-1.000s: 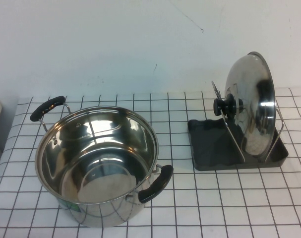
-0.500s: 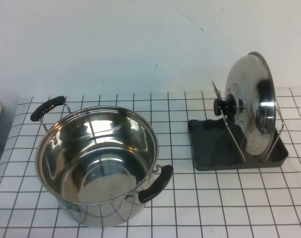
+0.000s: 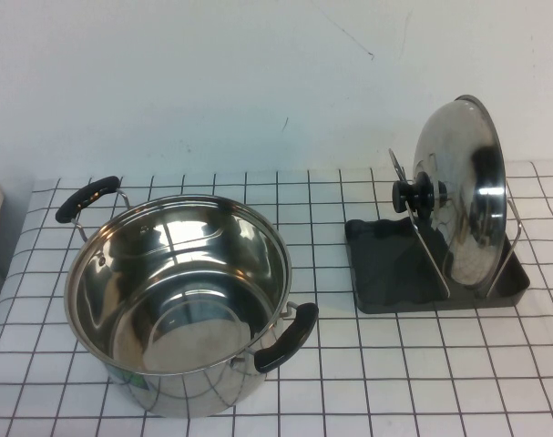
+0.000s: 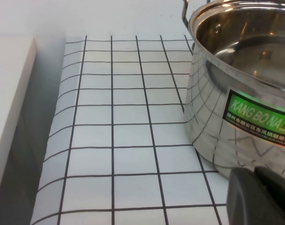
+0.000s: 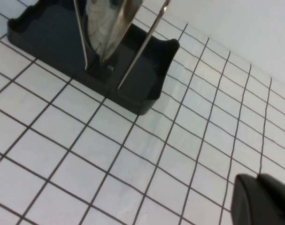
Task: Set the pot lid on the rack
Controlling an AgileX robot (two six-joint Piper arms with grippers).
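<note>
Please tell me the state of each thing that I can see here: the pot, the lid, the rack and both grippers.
Deep shiny steel pot: upright, uncovered, nothing inside.
Round domed steel pot lid: on edge between the rack's wire loops, black knob towards the pot.
Dark grey tray rack: flat on the checked cloth, holding the lid.
Left gripper: beside the pot, holding nothing.
Right gripper: off the rack, holding nothing.
</note>
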